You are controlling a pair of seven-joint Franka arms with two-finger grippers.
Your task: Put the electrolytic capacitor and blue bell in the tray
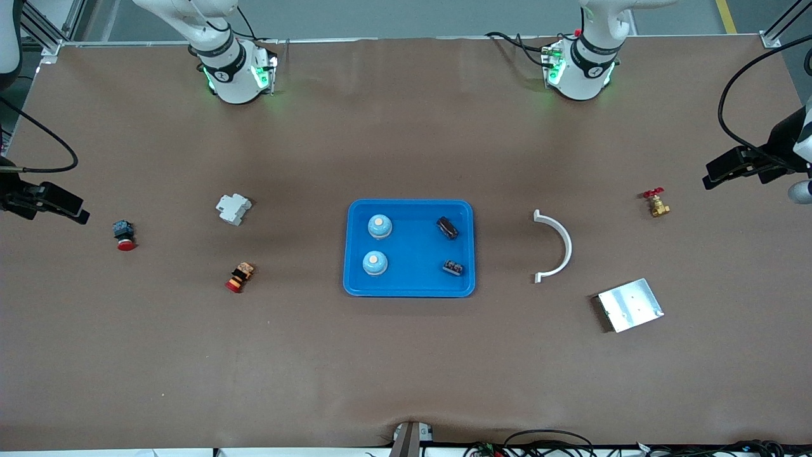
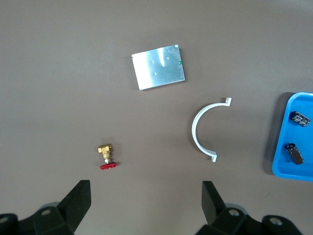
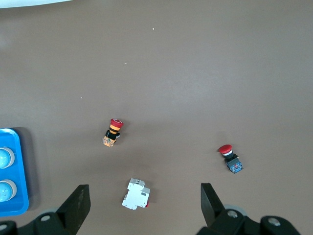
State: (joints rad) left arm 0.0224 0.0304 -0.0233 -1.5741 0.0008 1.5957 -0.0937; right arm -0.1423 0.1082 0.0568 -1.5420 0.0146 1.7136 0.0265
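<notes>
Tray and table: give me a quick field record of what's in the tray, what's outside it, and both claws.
tray: blue, mid-table
in tray: two blue bells; two dark capacitors
right arm's end: white circuit breaker; two red push buttons
left arm's end: white curved clip; brass valve; silver metal plate
left claw: open, empty
right claw: open, empty

Left claw (image 2: 145, 208), right claw (image 3: 144, 208): fingers spread.

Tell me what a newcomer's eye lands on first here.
The bright-blue tray at the table's middle stands out, holding two blue bells and two dark capacitors. Next, the white curved clip and the silver plate toward the left arm's end.
</notes>
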